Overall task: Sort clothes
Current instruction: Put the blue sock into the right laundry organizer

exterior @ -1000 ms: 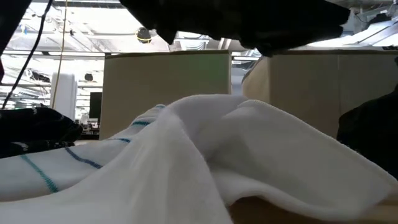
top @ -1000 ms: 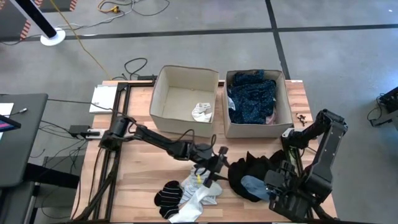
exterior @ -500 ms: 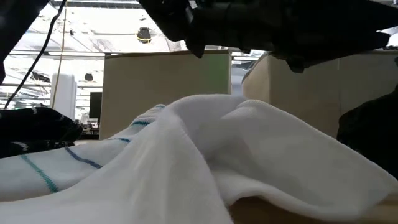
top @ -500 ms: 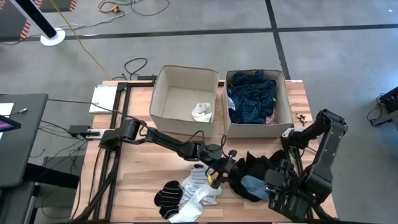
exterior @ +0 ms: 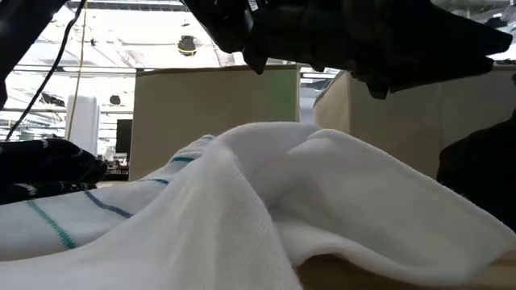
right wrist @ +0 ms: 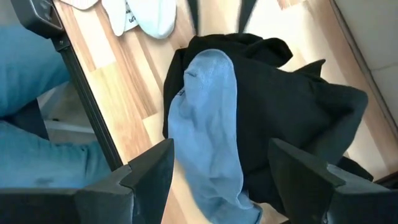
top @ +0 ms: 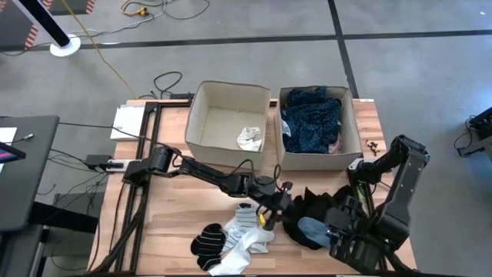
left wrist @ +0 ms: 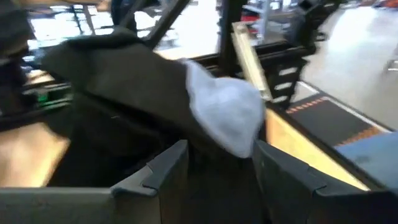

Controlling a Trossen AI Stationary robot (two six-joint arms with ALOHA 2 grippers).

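A black garment (top: 307, 209) lies heaped on the table's right near part, with a light blue piece (top: 311, 229) on top of it. My left gripper (top: 283, 206) is open at the heap's left edge. In the left wrist view its fingers (left wrist: 169, 169) frame the black cloth (left wrist: 124, 81) and the light blue piece (left wrist: 227, 112). My right gripper (right wrist: 217, 180) is open above the light blue piece (right wrist: 208, 106), apart from it. Striped black-and-white socks (top: 207, 242) and white socks (top: 247, 240) lie near the table's front. My left gripper's open fingers stand level at the black garment's left edge (left wrist: 205, 155), coming from the table's left. Whether they touch the cloth I cannot tell.
Two beige bins stand at the back. The left bin (top: 201, 115) holds a white piece (top: 250, 138). The right bin (top: 352, 123) holds dark blue patterned clothes (top: 311, 123). A white sock (exterior: 282, 201) fills the low view's foreground.
My left gripper has gone toward the table's right edge, from over the socks to the black heap's left edge. The clothes lie as before.
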